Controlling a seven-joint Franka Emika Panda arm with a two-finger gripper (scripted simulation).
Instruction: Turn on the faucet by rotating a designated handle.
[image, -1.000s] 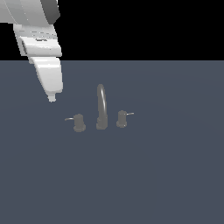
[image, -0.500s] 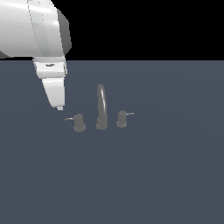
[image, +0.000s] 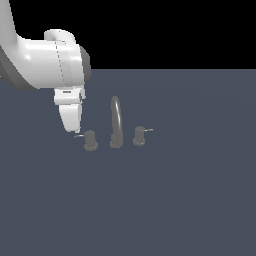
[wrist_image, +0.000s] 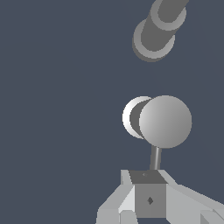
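A flat slate-blue floor (image: 190, 200) spreads out from where I stand, plain and unmarked, with no seams, tiles or texture. It runs from six o'clock up to a straight horizon well above the middle of the exterior view. Above that line, from nine o'clock through twelve to three, there is only solid black backdrop (image: 175, 30). The light is even and soft, with hardly any shadow on the ground. Seen from the wrist, the same blue-grey surface fills the whole frame.
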